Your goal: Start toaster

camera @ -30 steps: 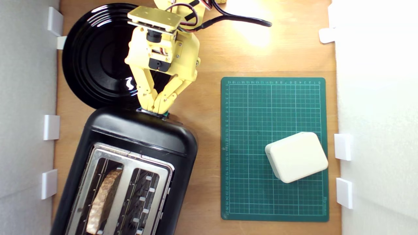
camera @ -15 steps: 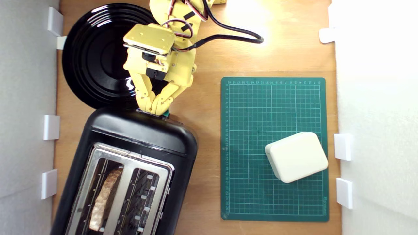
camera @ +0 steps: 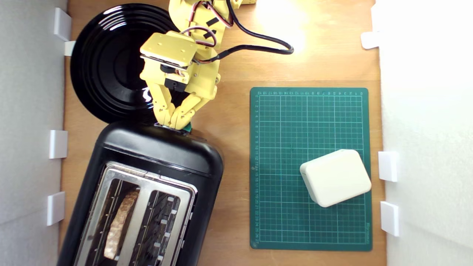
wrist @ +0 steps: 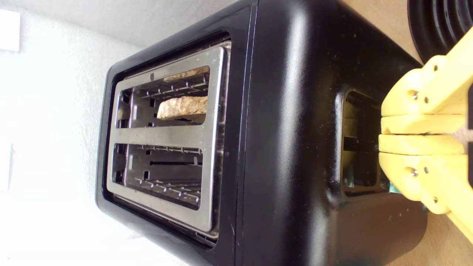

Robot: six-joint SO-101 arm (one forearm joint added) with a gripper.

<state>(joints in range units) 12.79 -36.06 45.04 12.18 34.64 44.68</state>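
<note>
Toaster cropped; lever knob mostly hidden.

A round shiny black plate sits on the wooden counter. A cream plastic box lies on a green grid mat.

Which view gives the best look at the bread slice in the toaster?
The exterior view: it looks straight down into the toaster, showing the bread slice along its whole length in one slot. The wrist view shows only one end of the slice behind the slot's wire guides.
</note>
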